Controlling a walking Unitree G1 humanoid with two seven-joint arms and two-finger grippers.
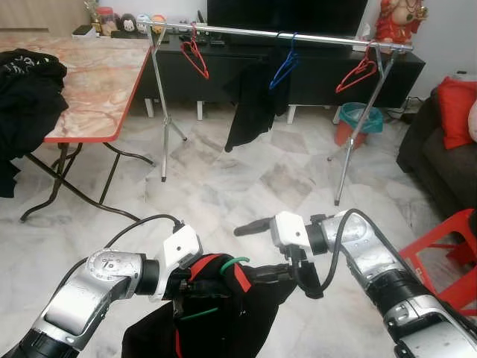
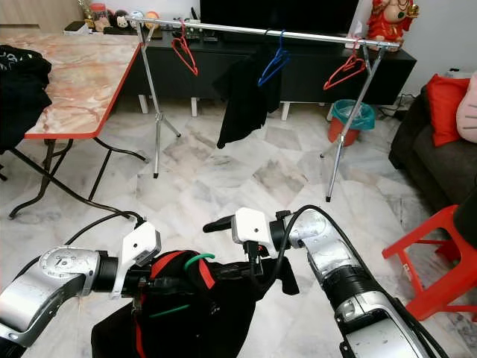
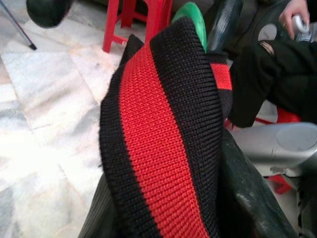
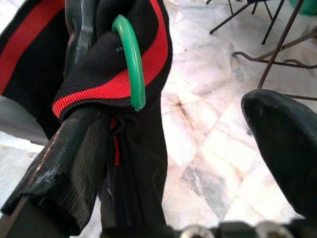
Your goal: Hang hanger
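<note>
Left gripper (image 1: 186,292) clamping black-red garment (image 1: 223,313) low in front. Green hanger (image 4: 131,59) hook poking from collar. Right gripper (image 4: 178,148) gaping wide, one finger touching garment. Farther off, clothes rail (image 1: 298,33) carrying three hangers, black shirt (image 1: 250,104).

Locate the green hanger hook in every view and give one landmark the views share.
Left eye view: green hanger hook, bottom centre, between the two grippers.
Right eye view: bottom centre.
Left wrist view: top edge, behind the red-striped collar.
Right wrist view: upper left, curving over the collar.
Shared landmark: that collar.
</note>
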